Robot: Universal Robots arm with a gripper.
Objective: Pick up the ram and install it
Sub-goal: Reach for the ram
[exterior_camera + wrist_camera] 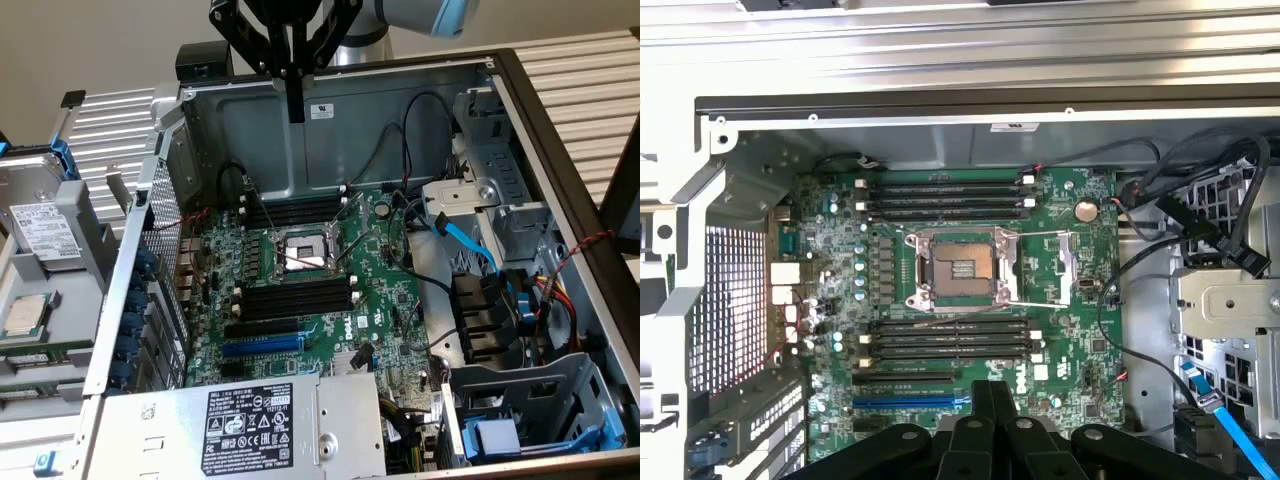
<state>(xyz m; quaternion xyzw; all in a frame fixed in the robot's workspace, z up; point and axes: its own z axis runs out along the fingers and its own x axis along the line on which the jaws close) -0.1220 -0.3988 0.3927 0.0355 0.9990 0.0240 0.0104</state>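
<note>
One gripper (295, 100) hangs over the far wall of one open computer case (560, 180). Its black fingers are pressed together and hold nothing. In the wrist view the same closed fingers (990, 415) point at the motherboard (1050, 300).

On the board sits one open processor socket (955, 268) with two banks of black memory slots, one bank (940, 197) on its far side and one bank (945, 343) on its near side. Each bank seems to have four slots, though the count is hard to fix, and all look bare. One blue slot (908, 403) lies just in front of the near bank. One coin battery (1087, 211) sits near the far bank. One power supply (245, 425) with a black label fills the case's near edge.

The ram (45, 354) lies outside the case, on the slatted table (575, 60), at the exterior view's left and well apart from the gripper. It is a thin, flat green stick, just below one loose processor (28, 315). Its label and chips cannot be made out. A second green strip (40, 385) lies near it.
</note>
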